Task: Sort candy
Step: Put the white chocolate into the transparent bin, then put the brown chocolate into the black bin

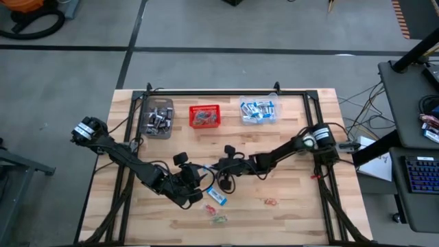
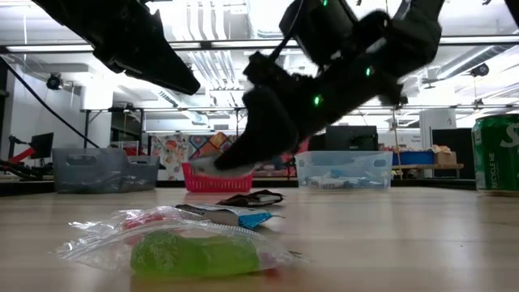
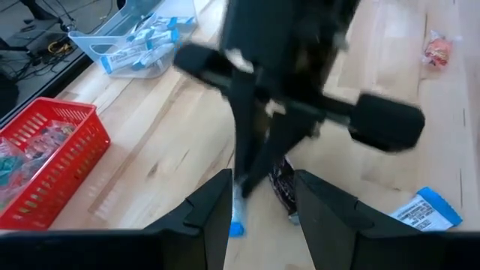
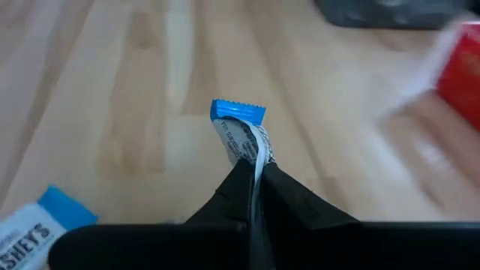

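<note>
My right gripper (image 4: pixel 253 169) is shut on a blue-and-white candy packet (image 4: pixel 241 133), just above the table's middle (image 1: pixel 223 181). My left gripper (image 3: pixel 259 217) stands open close beside it, toward the table's left (image 1: pixel 191 191), with nothing between its fingers. Under them lie a dark brown mini bar (image 3: pixel 283 184) and another blue-and-white packet (image 3: pixel 424 211). Near the front edge lie a green sweet (image 2: pixel 195 253) and a red one (image 2: pixel 146 217) in clear wrappers. A red sweet (image 1: pixel 271 202) lies apart to the right. My right gripper pinches one end of the blue-and-white packet (image 4: pixel 255 156) between its two fingertips. The packet sticks out past the fingers, its blue crimped end (image 4: pixel 238 111) farthest from them. The fingers slant down from the table's right. The packet looks lifted clear of the wood.
Along the far edge stand a grey bin of dark bars (image 1: pixel 158 118), a red mesh basket (image 1: pixel 205 116) and a clear bin of blue-and-white packets (image 1: pixel 260 111). A green can (image 2: pixel 496 154) stands at the right. A black frame (image 1: pixel 219 92) borders the table.
</note>
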Tool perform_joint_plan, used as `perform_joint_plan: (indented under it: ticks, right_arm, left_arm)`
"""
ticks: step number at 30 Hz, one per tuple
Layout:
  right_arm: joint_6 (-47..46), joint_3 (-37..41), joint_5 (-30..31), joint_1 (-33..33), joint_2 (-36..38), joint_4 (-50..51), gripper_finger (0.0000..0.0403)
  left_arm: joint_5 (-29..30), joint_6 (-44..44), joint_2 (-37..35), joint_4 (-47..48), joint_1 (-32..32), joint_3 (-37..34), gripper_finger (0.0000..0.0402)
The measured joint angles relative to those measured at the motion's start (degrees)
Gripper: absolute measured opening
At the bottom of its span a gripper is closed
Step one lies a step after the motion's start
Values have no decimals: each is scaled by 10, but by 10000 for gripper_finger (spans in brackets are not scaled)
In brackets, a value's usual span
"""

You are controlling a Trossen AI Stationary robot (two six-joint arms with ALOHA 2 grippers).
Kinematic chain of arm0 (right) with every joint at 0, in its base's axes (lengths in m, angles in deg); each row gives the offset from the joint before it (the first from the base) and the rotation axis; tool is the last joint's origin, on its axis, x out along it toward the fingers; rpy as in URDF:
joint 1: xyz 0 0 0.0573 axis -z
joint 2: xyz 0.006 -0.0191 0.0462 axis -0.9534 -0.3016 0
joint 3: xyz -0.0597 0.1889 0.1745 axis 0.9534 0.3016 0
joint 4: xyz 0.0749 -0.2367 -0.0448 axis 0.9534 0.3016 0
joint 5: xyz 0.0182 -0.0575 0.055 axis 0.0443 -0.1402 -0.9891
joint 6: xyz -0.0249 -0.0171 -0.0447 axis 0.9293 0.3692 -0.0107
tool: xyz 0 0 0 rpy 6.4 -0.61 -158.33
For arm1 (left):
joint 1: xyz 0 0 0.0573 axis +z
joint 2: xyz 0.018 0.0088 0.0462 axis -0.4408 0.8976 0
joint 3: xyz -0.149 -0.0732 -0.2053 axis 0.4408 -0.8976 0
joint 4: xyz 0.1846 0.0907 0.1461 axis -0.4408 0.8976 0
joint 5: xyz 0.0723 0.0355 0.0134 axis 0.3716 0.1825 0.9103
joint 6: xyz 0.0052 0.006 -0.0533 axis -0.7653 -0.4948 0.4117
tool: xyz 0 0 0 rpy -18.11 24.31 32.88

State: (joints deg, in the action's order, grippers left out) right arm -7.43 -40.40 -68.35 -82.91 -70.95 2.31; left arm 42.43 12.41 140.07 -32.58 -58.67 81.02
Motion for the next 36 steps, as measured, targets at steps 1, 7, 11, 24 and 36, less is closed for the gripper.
perform_joint_plan:
  ticks: [1, 7, 11, 24, 36]
  right_arm:
    - [-9, 0, 13, 0, 13, 20, 13]
    - [-7, 0, 225, 14, 137, 259, 13]
    - [-63, -1, 283, 73, 226, 422, 13]
    - [-177, 16, 165, 322, 284, 582, 21]
    - [-178, 16, 135, 339, 294, 583, 156]
  left_arm:
    - [0, 0, 0, 1, 0, 0, 127]
    - [-10, -13, 0, 0, 0, 2, 127]
    - [-11, -35, 0, -2, 1, 14, 127]
    - [-11, -86, -1, -12, 9, 31, 127]
    - [-11, -82, -1, -18, 14, 31, 127]
